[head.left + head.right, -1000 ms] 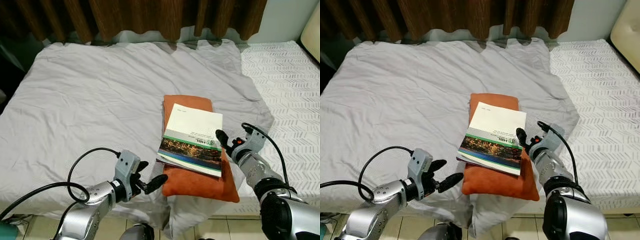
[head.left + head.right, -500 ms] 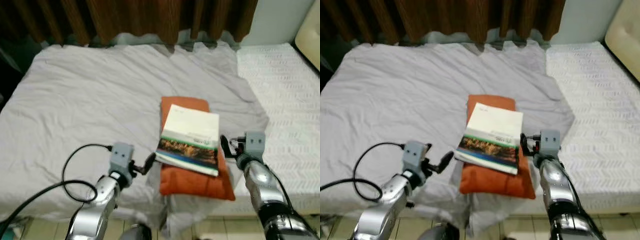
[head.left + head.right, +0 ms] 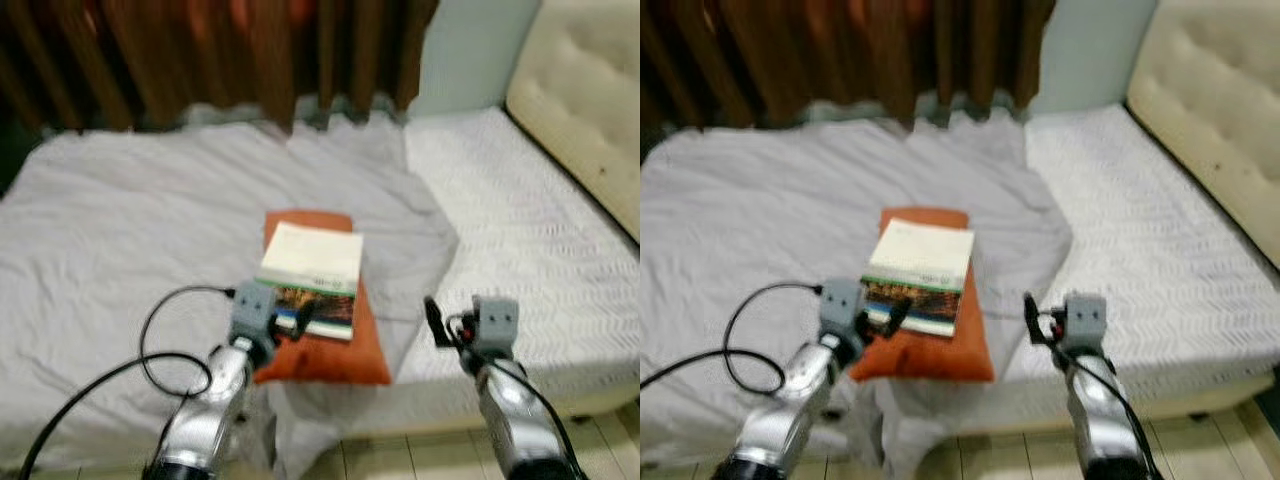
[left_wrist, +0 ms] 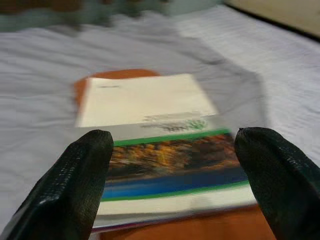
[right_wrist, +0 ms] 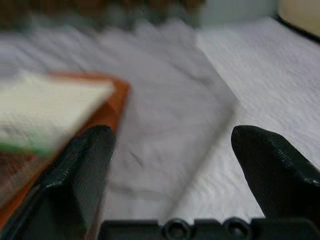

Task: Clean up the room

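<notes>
A book (image 3: 312, 265) with a white and green cover lies on an orange pillow (image 3: 330, 362) in the middle of the bed. My left gripper (image 3: 303, 318) is open at the book's near left corner; in the left wrist view the book (image 4: 155, 130) lies just beyond the spread fingers (image 4: 82, 180). Off to the right of the pillow, my right gripper (image 3: 433, 320) hovers open over the white mattress cover, apart from the book. The right wrist view has the pillow's edge (image 5: 112, 107) to one side of that gripper (image 5: 172, 165). All views are blurred.
A rumpled grey sheet (image 3: 120, 230) covers the left of the bed, and a white patterned mattress cover (image 3: 520, 220) the right. A cream padded headboard (image 3: 590, 110) stands at the far right, brown curtains (image 3: 200, 50) behind. Tiled floor (image 3: 400, 460) runs along the near edge.
The camera has pulled back and swung right, bringing the headboard into view. My left gripper has come up to the book's near corner; my right gripper has drawn away from the book's right edge.
</notes>
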